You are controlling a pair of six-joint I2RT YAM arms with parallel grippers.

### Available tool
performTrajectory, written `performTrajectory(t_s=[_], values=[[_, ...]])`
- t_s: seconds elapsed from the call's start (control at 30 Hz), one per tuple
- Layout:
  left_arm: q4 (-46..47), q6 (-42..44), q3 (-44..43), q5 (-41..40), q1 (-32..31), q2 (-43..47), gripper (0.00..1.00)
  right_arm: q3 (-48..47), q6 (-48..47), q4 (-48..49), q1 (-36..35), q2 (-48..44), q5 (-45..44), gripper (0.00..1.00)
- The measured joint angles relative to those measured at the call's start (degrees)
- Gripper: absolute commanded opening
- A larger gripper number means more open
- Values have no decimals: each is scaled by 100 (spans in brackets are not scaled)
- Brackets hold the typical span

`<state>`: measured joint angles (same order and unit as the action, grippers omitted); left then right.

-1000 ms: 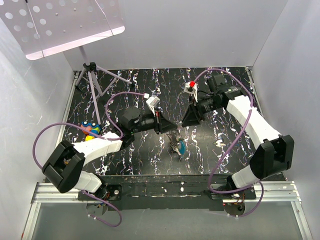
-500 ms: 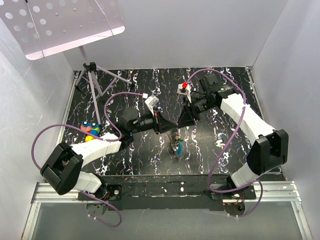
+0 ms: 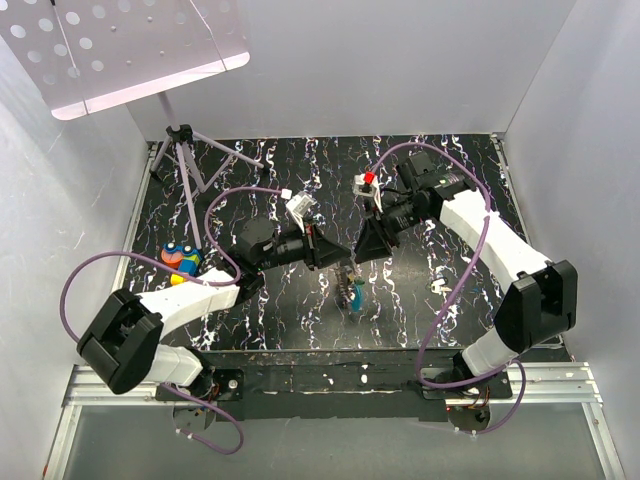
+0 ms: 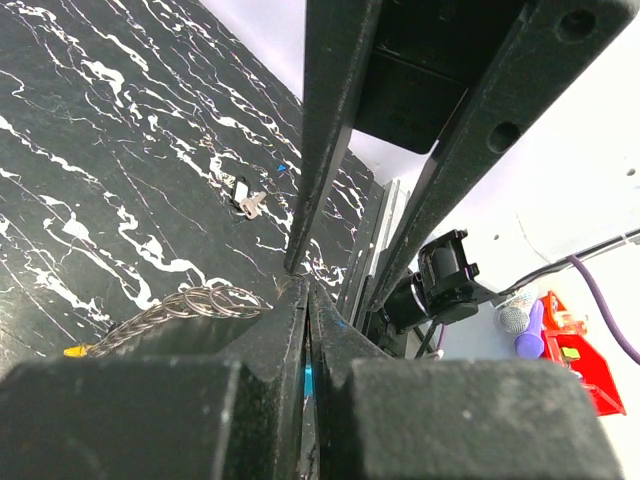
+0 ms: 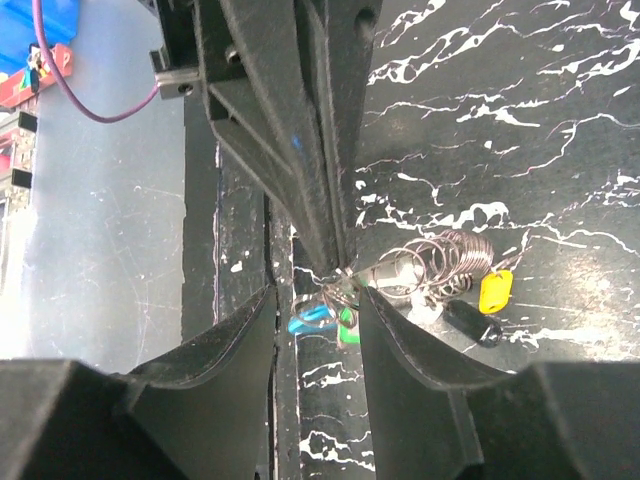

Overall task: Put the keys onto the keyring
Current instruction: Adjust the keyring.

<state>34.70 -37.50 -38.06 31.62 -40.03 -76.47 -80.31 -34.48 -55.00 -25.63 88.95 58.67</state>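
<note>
Threading is the step in hand, I judge: the bunch is held up over the middle of the tabletop (image 3: 270,305), where the two arms meet. Nearest the arm bases the keys (image 5: 313,320) dangle at 6 o'clock below that meeting point, a blue head and a green one side by side. In the right wrist view a yellow-headed key (image 5: 495,290), a black fob (image 5: 465,320) and a chain of small wire rings (image 5: 452,258) trail off toward 3 o'clock. Just above, the keyring (image 5: 338,283), a thin grey wire loop, is pinched in the left tool (image 4: 305,305), its fingers pressed together. The right tool (image 5: 318,300) stands part open, one finger on either side of the loop, gripping nothing visible. Next it probably must catch one key or prise the coil, which is fine work. Farther out a loose key (image 4: 248,203) lies on the tabletop.
</note>
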Motion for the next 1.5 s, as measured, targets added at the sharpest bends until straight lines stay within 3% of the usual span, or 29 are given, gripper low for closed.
performTrajectory(t_s=[0.67,1.1,1.5], values=[[4,-17,129,31,164,181,0,7,-557,-560,11,-122,173,50],[-15,26,129,286,205,284,0,-706,-1886,-688,17,240,227,50],[-7,24,129,339,212,286,0,-872,-2337,-894,-76,584,422,47]])
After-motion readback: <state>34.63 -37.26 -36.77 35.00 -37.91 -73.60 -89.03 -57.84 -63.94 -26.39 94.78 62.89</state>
